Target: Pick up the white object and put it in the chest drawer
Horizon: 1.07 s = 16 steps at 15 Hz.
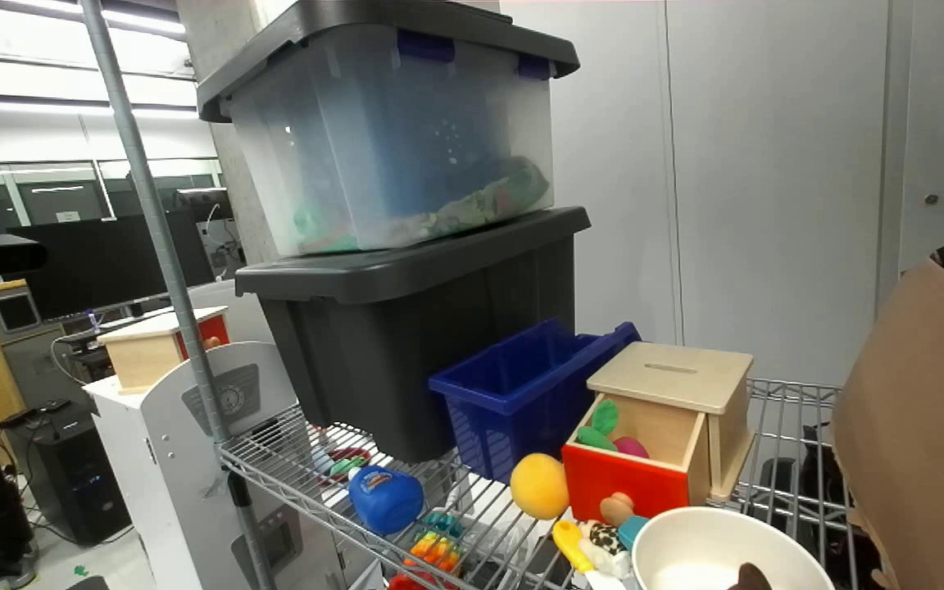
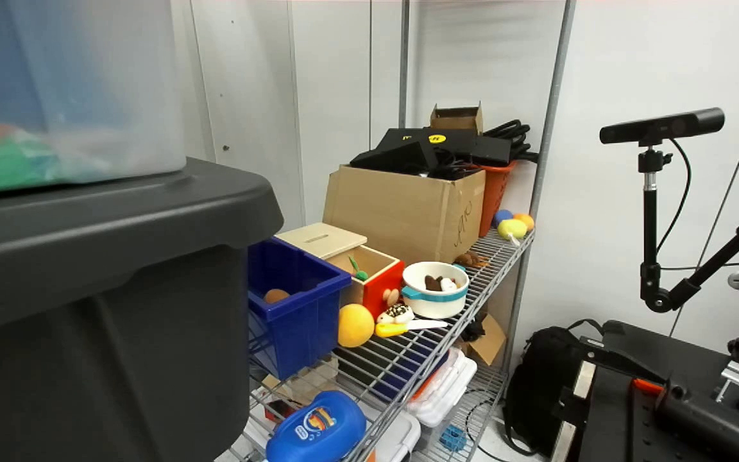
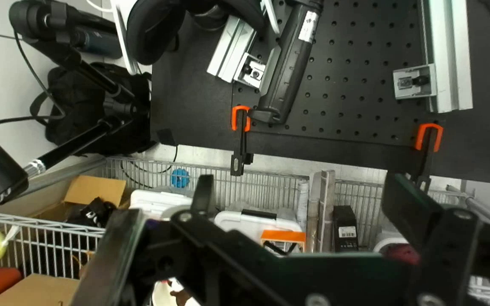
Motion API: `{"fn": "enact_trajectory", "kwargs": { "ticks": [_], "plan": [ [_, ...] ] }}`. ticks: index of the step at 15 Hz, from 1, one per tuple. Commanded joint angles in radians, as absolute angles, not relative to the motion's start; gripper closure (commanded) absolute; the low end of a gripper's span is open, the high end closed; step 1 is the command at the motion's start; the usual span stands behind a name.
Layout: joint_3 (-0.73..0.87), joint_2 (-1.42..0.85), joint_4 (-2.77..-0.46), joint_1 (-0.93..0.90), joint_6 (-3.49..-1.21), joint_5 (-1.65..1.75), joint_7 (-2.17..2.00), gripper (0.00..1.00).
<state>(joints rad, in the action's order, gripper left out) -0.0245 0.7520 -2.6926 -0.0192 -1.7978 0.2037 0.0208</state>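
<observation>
Claw (image 3: 299, 191) spread wide, holding nothing, at 5 o'clock in the wrist view. Left to right from where I stand. In an exterior view: PC tower (image 1: 70, 483) at 8, black monitor (image 1: 111, 254) at 9, red-fronted wooden box (image 1: 144, 360) on a white unit (image 1: 185, 475), also 9. Next, grey pole (image 1: 152, 205) and metal wire shelf (image 1: 275, 438). On it: dark tote (image 1: 406, 360), clear tote (image 1: 406, 156) stacked on top; blue bottle (image 1: 386, 498) at 7 from dark tote; blue bin (image 1: 496, 434); orange ball (image 1: 539, 486) at 6 from bin; chest drawer (image 1: 669, 434) roughly 3 from bin, drawer out, green leaves (image 1: 603, 416) and magenta thing (image 1: 630, 447) inside. In an exterior view, speckled toy (image 2: 396, 314) and yellow-handled knife (image 2: 408, 327) lie at 7–8 from white pot (image 2: 433, 307). Pot is at 3–4 from chest drawer, white item (image 2: 448, 284) and brown item (image 2: 432, 283) in it. Can't tell which white thing the task means. Carton (image 2: 389, 199) at 11 from pot, black gear (image 2: 401, 157) in top; orange basket (image 2: 496, 192) at 1. Further right, backpack (image 2: 536, 385) at 4–5, black table (image 2: 639, 346) at 4, camera bar (image 2: 661, 125) at 2.

Writing: bottle logo (image 2: 319, 420), too small. Yellow sticker (image 2: 437, 138) on the gear, marker scrawl (image 2: 464, 221) on carton: can't read. Wrist view: white label (image 3: 309, 26) on a black tool (image 3: 289, 72), barcode label (image 3: 347, 232) on a black box (image 3: 343, 214); both too small.
</observation>
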Motion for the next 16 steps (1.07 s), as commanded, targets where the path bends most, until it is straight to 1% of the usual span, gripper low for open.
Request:
{"fn": "enact_trajectory", "kwargs": {
  "ticks": [1,7,13,16],
  "plan": [
    [0.015,0.757,-2.697,-0.021,-1.886,0.231,0.096,0.0],
    [0.072,0.731,-2.698,-0.019,-2.006,0.2,0.19,0.0],
    [0.104,0.575,-2.612,0.024,-1.989,0.116,0.1,0.0],
    [0.091,0.518,-2.571,0.03,-1.977,0.072,0.076,0.0]
  ]
}}
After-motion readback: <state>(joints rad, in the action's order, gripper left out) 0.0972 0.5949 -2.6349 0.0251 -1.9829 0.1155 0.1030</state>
